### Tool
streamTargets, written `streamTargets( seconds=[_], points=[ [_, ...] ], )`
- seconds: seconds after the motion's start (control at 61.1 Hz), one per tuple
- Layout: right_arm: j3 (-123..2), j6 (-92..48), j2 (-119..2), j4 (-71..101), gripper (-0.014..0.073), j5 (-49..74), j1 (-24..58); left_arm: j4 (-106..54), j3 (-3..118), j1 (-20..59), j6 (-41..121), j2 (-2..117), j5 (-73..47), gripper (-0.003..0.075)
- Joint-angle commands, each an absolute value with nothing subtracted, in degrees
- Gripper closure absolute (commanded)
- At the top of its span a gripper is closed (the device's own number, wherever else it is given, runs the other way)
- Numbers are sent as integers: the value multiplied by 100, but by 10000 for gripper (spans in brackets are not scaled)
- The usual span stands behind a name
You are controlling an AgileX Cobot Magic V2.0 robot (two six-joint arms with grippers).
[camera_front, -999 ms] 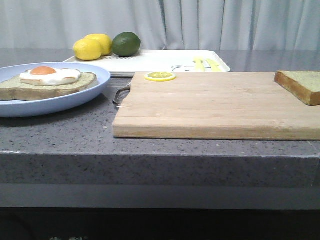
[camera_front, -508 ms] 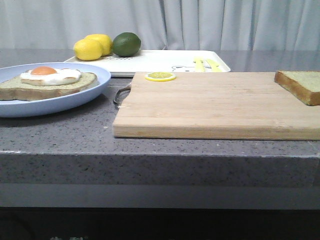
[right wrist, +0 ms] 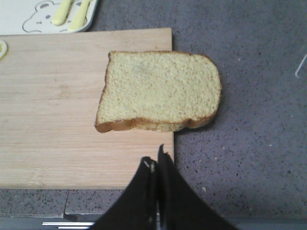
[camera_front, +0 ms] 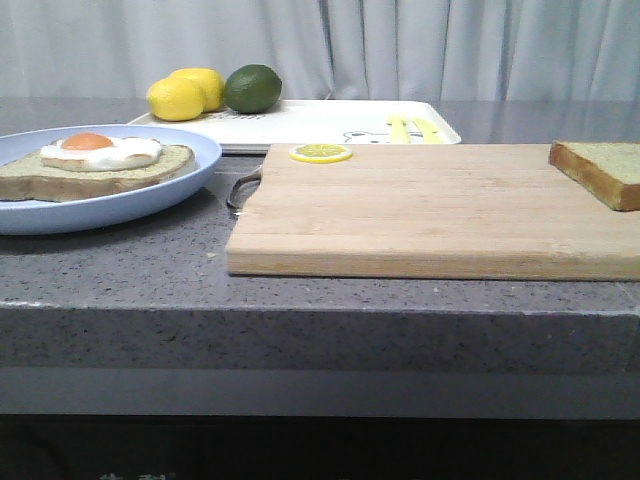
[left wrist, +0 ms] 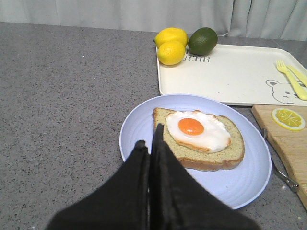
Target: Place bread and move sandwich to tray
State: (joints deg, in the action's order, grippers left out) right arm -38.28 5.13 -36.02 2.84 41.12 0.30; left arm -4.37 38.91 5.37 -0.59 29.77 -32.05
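The plain bread [right wrist: 158, 90] lies on the right end of the wooden cutting board [camera_front: 420, 210], partly overhanging its edge; it also shows in the front view as bread [camera_front: 600, 170]. The sandwich [left wrist: 199, 136], a slice topped with a fried egg, sits on a round pale-blue plate [left wrist: 240, 177], seen too as sandwich [camera_front: 95, 162]. The white tray [camera_front: 320, 122] stands behind the board. My left gripper [left wrist: 149, 139] is shut and empty, raised short of the plate. My right gripper [right wrist: 154, 160] is shut and empty, just short of the bread. Neither arm appears in the front view.
Two lemons [camera_front: 185, 93] and a lime [camera_front: 252, 88] rest on the tray's left end, and a yellow fork [left wrist: 290, 76] on its right. A lemon slice [camera_front: 320, 153] lies on the board's far left corner. A metal handle [camera_front: 240, 190] sticks out between board and plate.
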Motion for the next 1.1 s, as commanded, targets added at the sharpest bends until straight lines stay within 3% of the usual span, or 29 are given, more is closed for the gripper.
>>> streamTargets(
  seconds=[0.0,0.065,0.131,0.229,0.311,0.36,0.622,0.868,1.08],
  points=[
    [-4017,460,-3776,309,641,3809,6,-498,4085,539,-119,3066,-2800,736],
    [-4017,460,-3882,309,549,3830,6,-498,4085,539,-119,3066,-2800,689],
    [-4017,460,-3935,309,417,3831,11,-498,4085,539,-119,3066,-2800,594],
    [-4017,460,-3986,309,178,3818,11,-498,4085,539,-119,3066,-2778,376],
    [-4017,460,-3999,309,55,3749,11,-498,4085,539,-119,3066,-2753,210],
    [-4017,460,-3999,309,24,3719,11,-498,4085,539,-119,3066,-2753,169],
    [-4125,460,-4152,676,21,3808,11,-507,4085,539,-96,3075,-2739,209],
    [-5059,460,-4992,639,21,4653,-41,-507,4085,550,63,3075,-2606,209],
    [-5867,409,-6046,786,21,5267,-916,-507,4085,935,63,3075,-2596,209]
  ],
)
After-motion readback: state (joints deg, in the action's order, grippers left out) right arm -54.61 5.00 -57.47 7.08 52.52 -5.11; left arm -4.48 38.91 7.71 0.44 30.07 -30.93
